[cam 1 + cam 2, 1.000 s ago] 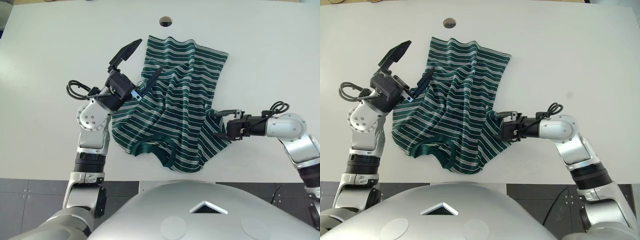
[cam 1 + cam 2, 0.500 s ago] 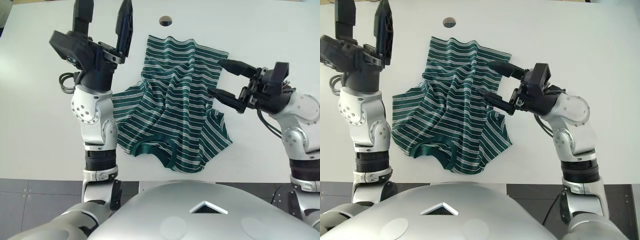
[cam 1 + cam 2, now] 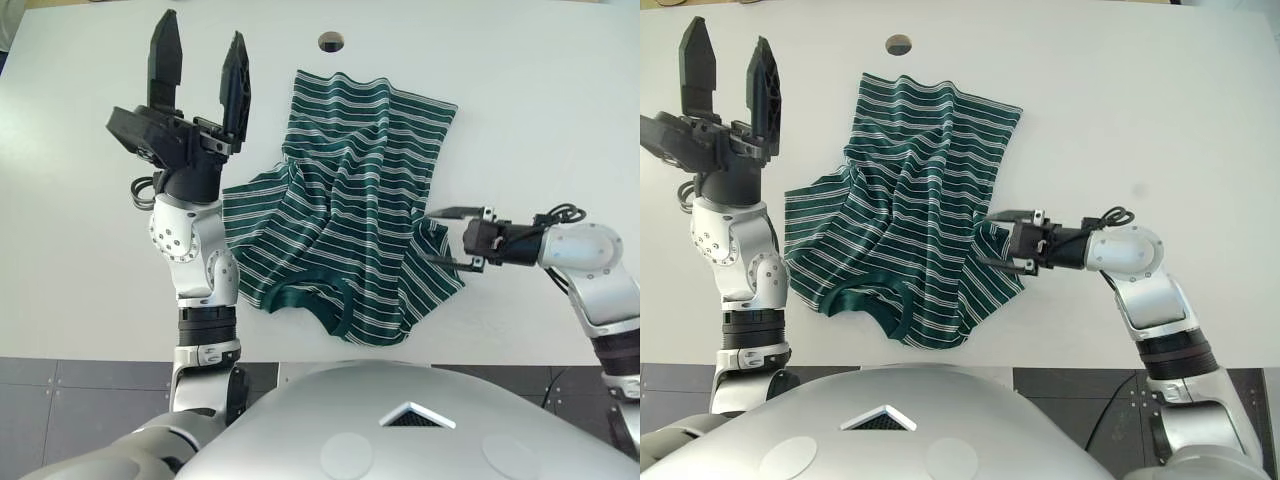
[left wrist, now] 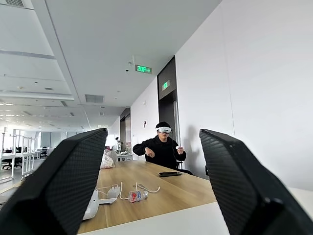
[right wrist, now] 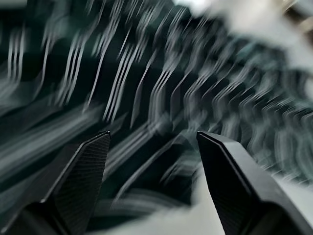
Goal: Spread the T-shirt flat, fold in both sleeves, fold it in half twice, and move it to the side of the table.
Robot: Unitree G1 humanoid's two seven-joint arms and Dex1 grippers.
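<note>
A dark green T-shirt [image 3: 345, 200] with white stripes lies crumpled on the white table [image 3: 80, 230], collar toward the near edge. My left gripper [image 3: 200, 65] is raised high above the table left of the shirt, fingers pointing up and open, holding nothing. My right gripper [image 3: 436, 236] is low at the shirt's right edge near its lower corner, open, fingers slanting down toward the table and pointing at the cloth. In the right wrist view the striped fabric [image 5: 146, 88] lies just beyond both fingers [image 5: 83, 176].
A round cable hole [image 3: 331, 42] sits in the table beyond the shirt's far edge. Bare table [image 3: 1200, 120] stretches on both sides of the shirt. The near table edge runs just below the collar.
The left gripper moved away from the shirt's left side and rose upright. The right gripper lifted away half a second ago, then dropped back to the shirt's right edge.
</note>
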